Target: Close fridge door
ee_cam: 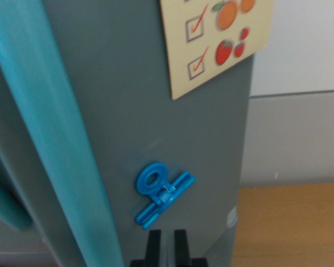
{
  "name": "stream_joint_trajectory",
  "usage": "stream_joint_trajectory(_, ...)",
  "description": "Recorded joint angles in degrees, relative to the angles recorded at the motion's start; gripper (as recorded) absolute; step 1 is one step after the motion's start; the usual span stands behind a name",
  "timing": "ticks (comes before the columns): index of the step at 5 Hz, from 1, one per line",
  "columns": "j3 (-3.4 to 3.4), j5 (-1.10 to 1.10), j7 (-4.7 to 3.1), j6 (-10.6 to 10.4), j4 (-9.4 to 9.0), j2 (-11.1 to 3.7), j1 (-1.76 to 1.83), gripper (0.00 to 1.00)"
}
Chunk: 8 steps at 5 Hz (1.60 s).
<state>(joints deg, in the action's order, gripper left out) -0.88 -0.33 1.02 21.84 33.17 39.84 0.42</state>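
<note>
Fridge door (139, 117) stands upright, long axis near vertical; claw (167, 245) fingers slightly apart below it.

wall (306, 44): white | panel (295, 139): grey | floor (292, 225): wood

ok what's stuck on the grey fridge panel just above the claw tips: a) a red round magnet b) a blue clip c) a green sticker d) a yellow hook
b: a blue clip with a ring at one end sits on the grey fridge panel, just above the claw tips at the bottom of the wrist view; higher up is a checklist card with fruit pictures.
</note>
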Motion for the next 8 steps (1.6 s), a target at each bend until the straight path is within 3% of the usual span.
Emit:
stream_joint_trajectory(1, 0.00, 0.00, 0.00, 0.00, 0.00, 0.00, 0.00, 1.00)
stream_joint_trajectory(2, 0.67, 0.00, 0.00, -0.12, 1.62, -3.10, 0.02, 1.00)
stream_joint_trajectory(3, 0.67, 0.00, 0.00, -0.12, 1.62, -3.10, 0.02, 1.00)
stream_joint_trajectory(4, 1.86, 0.00, 0.00, -0.22, 3.94, -6.48, 0.03, 1.00)
stream_joint_trajectory(5, 1.86, 0.00, 0.00, -0.22, 3.94, -6.48, 0.03, 1.00)
stream_joint_trajectory(6, 3.00, 0.00, 0.00, -0.23, 6.79, -9.76, 0.03, 1.00)
stream_joint_trajectory(7, 3.00, 0.00, 0.00, -0.23, 6.79, -9.76, 0.03, 1.00)
stream_joint_trajectory(8, 4.41, 0.00, 0.00, -0.25, 9.26, -12.53, 0.03, 1.00)
